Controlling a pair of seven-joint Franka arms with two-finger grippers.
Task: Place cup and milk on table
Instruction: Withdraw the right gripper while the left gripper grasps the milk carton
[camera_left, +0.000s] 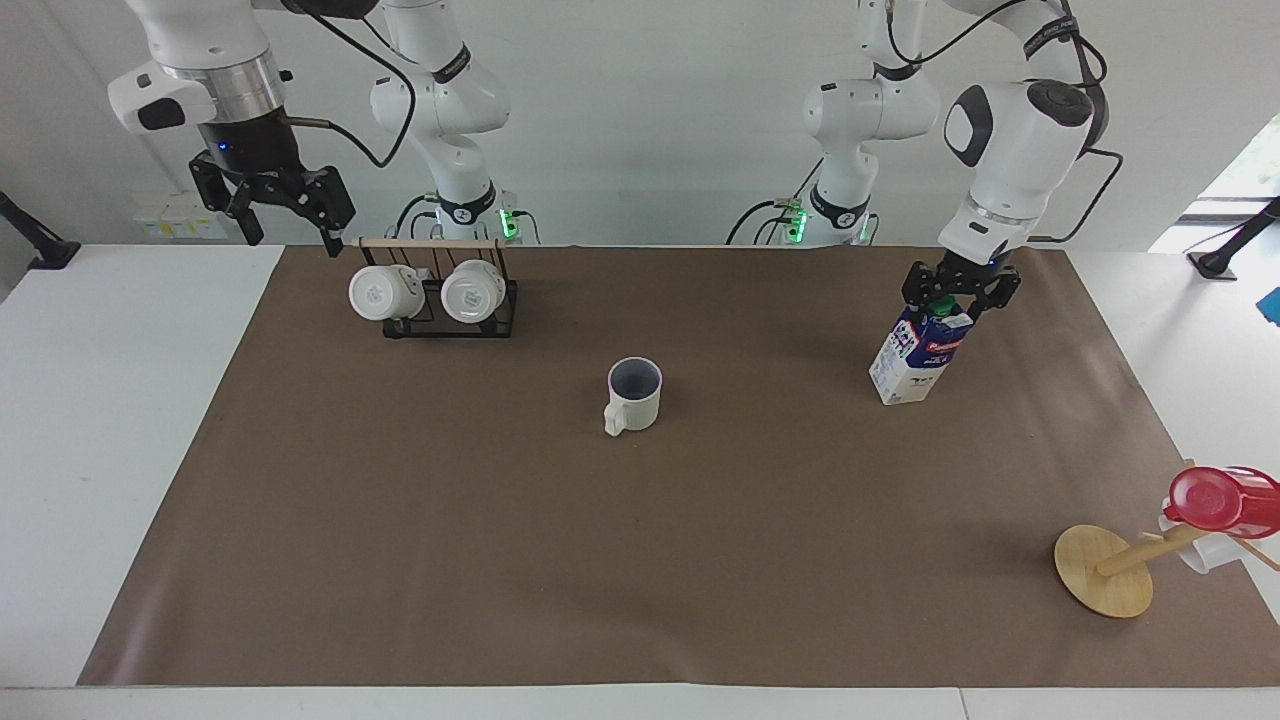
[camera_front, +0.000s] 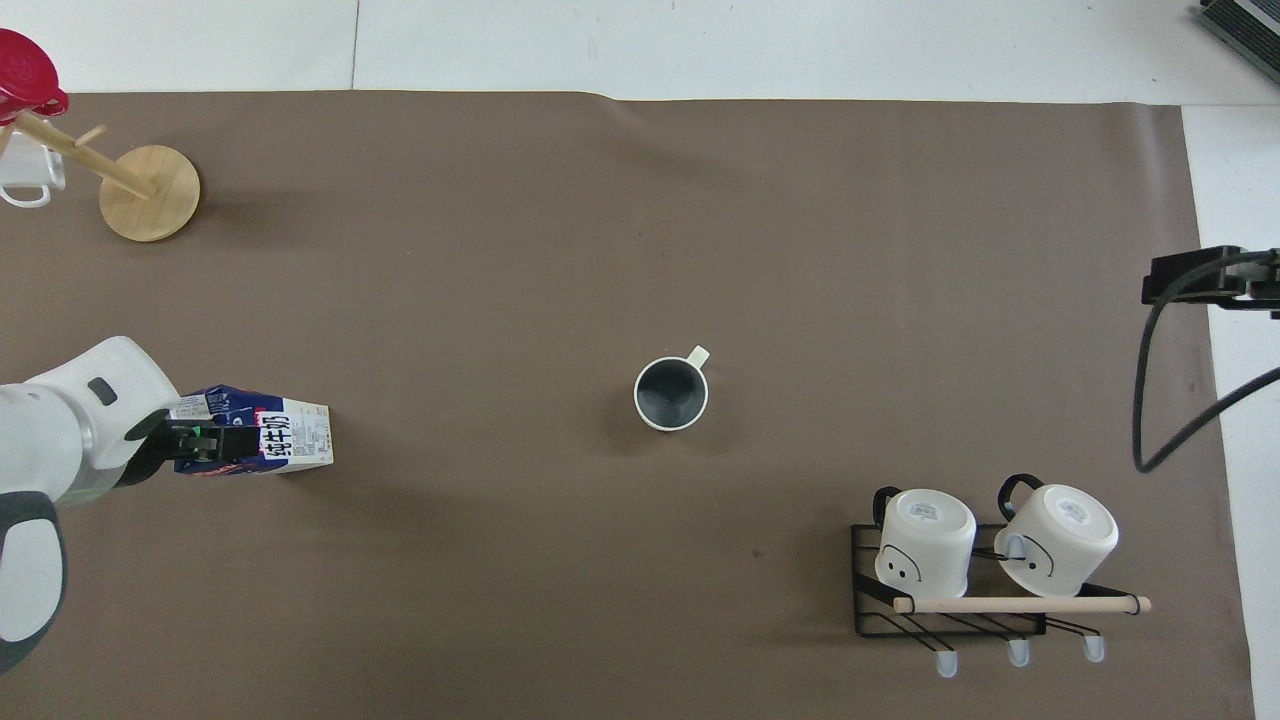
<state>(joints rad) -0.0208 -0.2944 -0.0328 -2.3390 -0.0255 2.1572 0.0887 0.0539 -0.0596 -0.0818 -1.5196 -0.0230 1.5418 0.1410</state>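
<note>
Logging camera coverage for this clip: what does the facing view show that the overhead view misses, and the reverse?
Facing view only: both arm bases.
Overhead only: the cup's dark inside seen straight down; the print on the carton's side.
Both: the two grippers; cup, milk, rack, wooden stand on the brown sheet.

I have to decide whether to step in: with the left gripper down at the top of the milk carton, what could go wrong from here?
1. The milk carton is tall and the left gripper is at its cap end, so a sideways pull could tip it.
2. If moved toward the middle of the table, the carton could knock the cup standing there.
3. The right gripper hangs open off to the side of the rack of two white mugs; coming down toward them, it could bump them.
</note>
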